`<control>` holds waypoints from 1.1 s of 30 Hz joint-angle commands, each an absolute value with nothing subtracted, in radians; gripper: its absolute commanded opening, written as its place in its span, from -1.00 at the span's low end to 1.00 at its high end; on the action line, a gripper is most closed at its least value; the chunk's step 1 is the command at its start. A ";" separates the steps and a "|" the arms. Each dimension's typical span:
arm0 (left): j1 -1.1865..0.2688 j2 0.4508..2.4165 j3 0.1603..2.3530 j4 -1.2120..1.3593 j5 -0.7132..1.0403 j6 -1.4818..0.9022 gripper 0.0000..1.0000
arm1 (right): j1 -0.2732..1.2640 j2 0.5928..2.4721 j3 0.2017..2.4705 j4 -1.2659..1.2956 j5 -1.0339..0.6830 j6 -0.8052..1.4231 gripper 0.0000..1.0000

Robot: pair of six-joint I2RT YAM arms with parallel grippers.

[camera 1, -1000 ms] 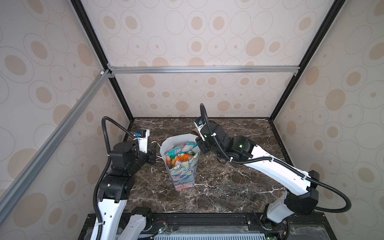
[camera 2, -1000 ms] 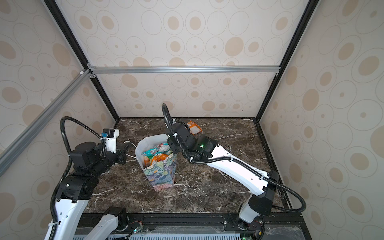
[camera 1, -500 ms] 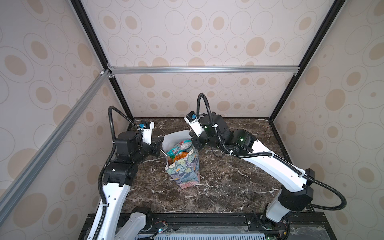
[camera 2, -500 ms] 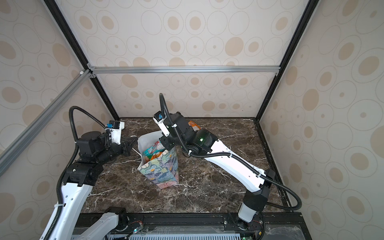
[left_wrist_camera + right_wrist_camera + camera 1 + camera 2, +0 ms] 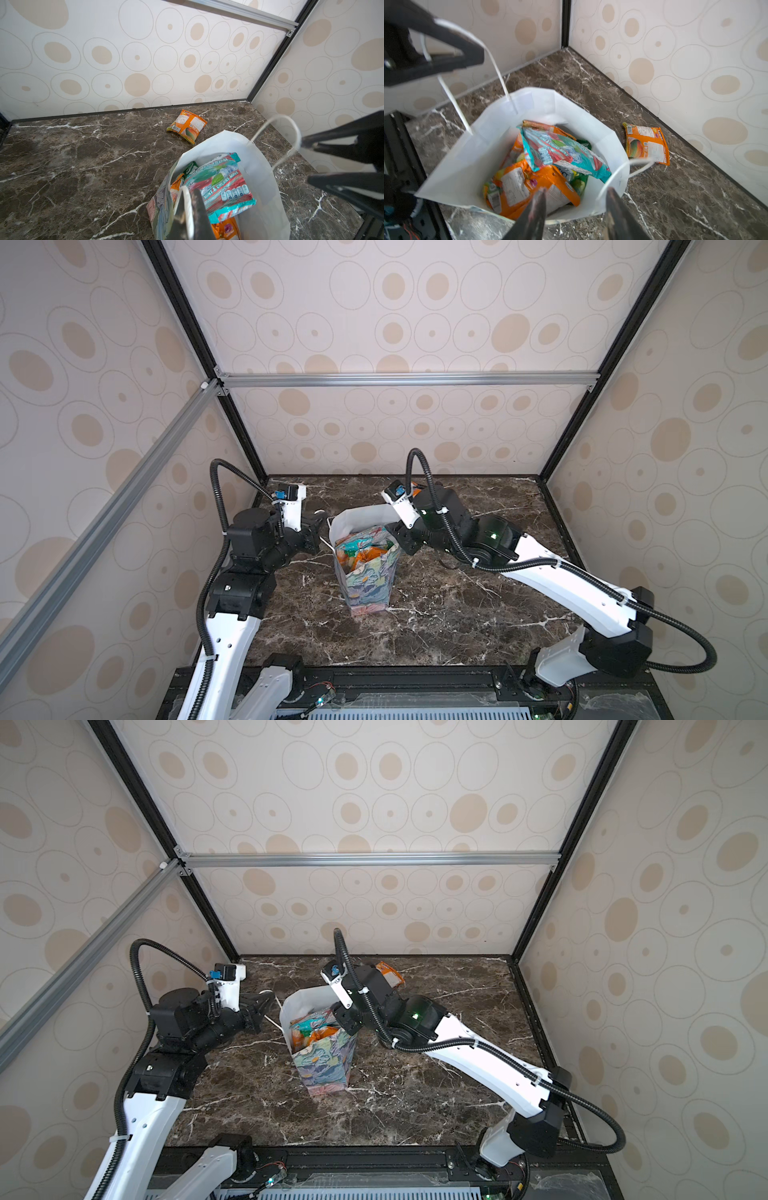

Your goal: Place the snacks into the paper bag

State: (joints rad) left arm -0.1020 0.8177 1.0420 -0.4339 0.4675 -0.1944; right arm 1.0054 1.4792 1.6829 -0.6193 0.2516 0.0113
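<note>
The snacks (image 5: 550, 153) are nearly all in the paper bag (image 5: 368, 585), which stands upright mid-table with its mouth pulled wide. One orange packet (image 5: 390, 977) lies out on the marble table (image 5: 436, 1094), flat, printed back up, close to the far wall. That is the one the coming move turns on, I'd say. It sits beyond the bag, on its far-right side, well apart from the left gripper (image 5: 259, 1006). It is much closer to the right gripper (image 5: 576, 191), just behind that arm's wrist in both top views. The left gripper is pinched on the bag's left cord handle (image 5: 496, 68), holding that side up. The right gripper's jaws stand apart over the bag's right rim, clamped on nothing, and the other cord handle (image 5: 623, 172) loops loose between them. The packet looks almost as broad as long, so I can't call its long axis. To reach it, the right arm would have to swing away from the bag toward the far wall.
</note>
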 commanded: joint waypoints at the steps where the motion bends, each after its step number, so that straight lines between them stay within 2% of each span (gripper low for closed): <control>1: -0.104 0.799 1.042 -0.380 0.429 -0.156 -1.00 | 1.011 1.408 1.729 -0.623 0.311 0.025 0.07; 5: -0.104 0.804 1.035 -0.392 0.387 -0.129 -1.00 | 1.070 1.406 1.782 -0.628 0.320 -0.007 -0.11; 8: -0.104 0.799 1.036 -0.385 0.368 -0.110 -1.00 | 1.151 1.489 1.907 -0.676 0.354 -0.066 -0.27; 13: -0.104 0.792 1.037 -0.378 0.356 -0.089 -1.00 | 1.172 1.764 2.254 -0.918 0.288 -0.087 -0.40; 19: -0.104 0.779 1.032 -0.389 0.337 -0.106 -1.00 | 1.146 2.033 2.581 -1.150 0.333 -0.040 -0.54; 23: -0.104 0.771 1.046 -0.422 0.346 -0.128 -1.00 | 1.104 2.100 2.627 -1.223 0.287 0.003 -0.58; 33: -0.104 0.744 1.034 -0.459 0.321 -0.121 -1.00 | 1.083 2.152 2.556 -1.263 0.296 -0.009 -0.67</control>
